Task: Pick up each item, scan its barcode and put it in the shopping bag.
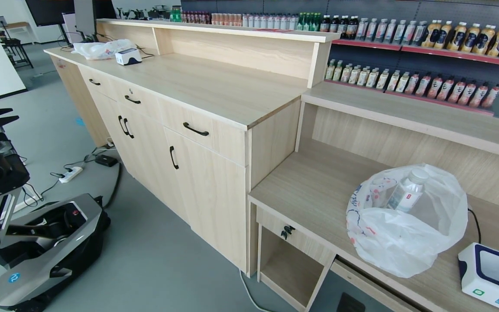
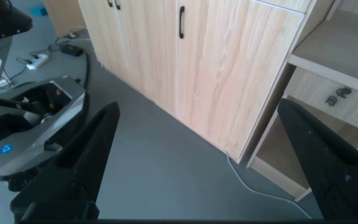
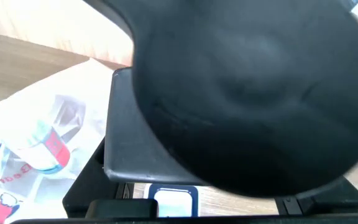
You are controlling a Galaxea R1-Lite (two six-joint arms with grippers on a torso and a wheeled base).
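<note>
left hand [image 2: 199,109] hanging spread open, empty, above floor [image 2: 166,165] | right hand [image 3: 185,174] hovering by shopping bag [image 1: 405,236], most likely gripping something | bottle [image 1: 406,190] lying inside bag on desk [image 1: 314,190] beside scanner [image 1: 490,273] | risk: limp bag mouth sagging shut, snagging the next drop

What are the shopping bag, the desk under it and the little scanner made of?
The shopping bag looks like thin plastic film: translucent, crinkled, a bottle showing through. The desk seems matte wood-grain laminate board, perhaps real wood. The scanner looks like smooth hard white plastic with a dark window.
</note>
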